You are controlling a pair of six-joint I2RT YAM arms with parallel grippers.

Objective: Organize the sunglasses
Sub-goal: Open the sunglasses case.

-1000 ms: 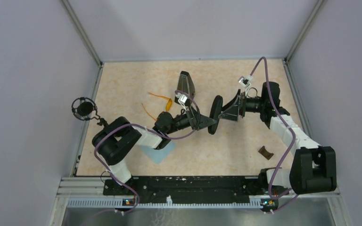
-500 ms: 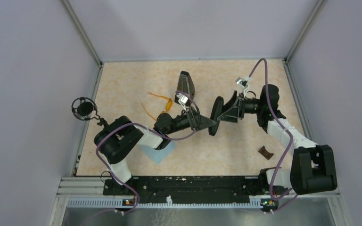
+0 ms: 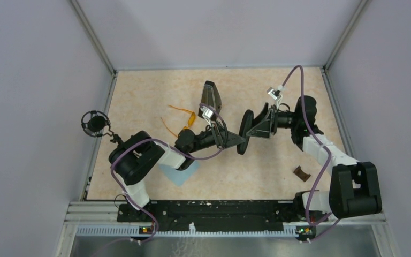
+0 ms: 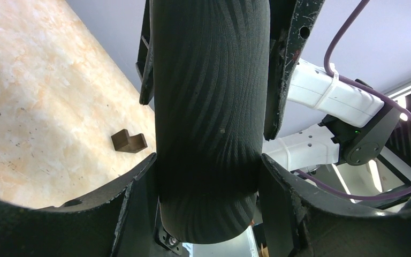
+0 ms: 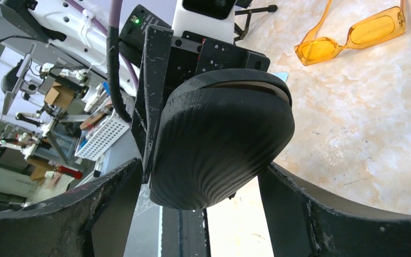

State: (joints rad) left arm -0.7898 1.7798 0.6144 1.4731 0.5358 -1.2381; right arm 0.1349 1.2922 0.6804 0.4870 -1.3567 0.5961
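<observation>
Nearest the arm bases, a light blue cloth (image 3: 179,174) lies on the tabletop (image 3: 139,91), partly under the left arm. Further out, only the left pincer grips one black glasses case (image 4: 208,96) in the air. The left pincer (image 4: 208,176) is closed on its sides, and the right pincer (image 5: 203,179) is open round its rounded end. If the left pincer pulls or twists unevenly, I judge the case could slip free and drop. Beyond the left wrist, the sunglasses (image 5: 353,35) lie flat on the tabletop, apart from both pincers but close enough that a swing of that arm could shove them. Seen from overhead, their front bar runs roughly near-to-far, slanted. The thin arms are unfolded and point toward the left wall.
</observation>
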